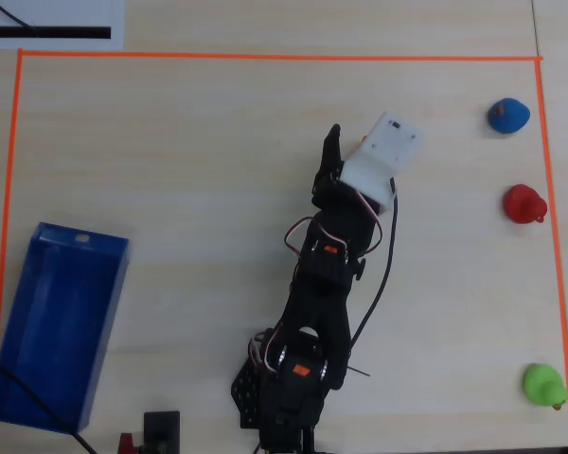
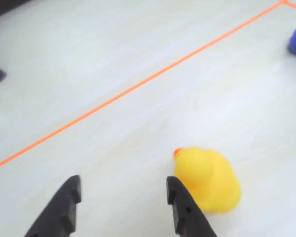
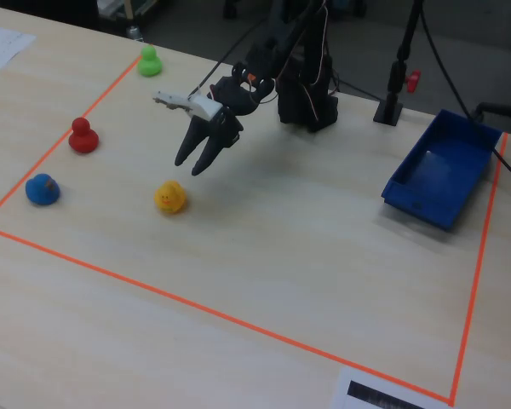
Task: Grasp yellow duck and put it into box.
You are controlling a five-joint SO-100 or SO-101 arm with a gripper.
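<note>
The yellow duck (image 2: pixel 210 180) sits upright on the pale wood table. In the wrist view it lies just right of my right fingertip (image 2: pixel 173 190), outside the jaws. My gripper (image 2: pixel 123 190) is open and empty, with bare table between the fingers. In the fixed view the gripper (image 3: pixel 198 162) hovers a little above the table, just behind and right of the duck (image 3: pixel 170 197). The blue box (image 3: pixel 443 175) stands empty at the far right; in the overhead view the box (image 1: pixel 57 326) is at lower left. The white wrist mount (image 1: pixel 383 151) hides the duck from overhead.
A blue duck (image 3: pixel 42 189), a red duck (image 3: pixel 83 136) and a green duck (image 3: pixel 150 61) stand along the left side of the orange tape border (image 3: pixel 196 302). The arm's base (image 3: pixel 307 94) is at the back.
</note>
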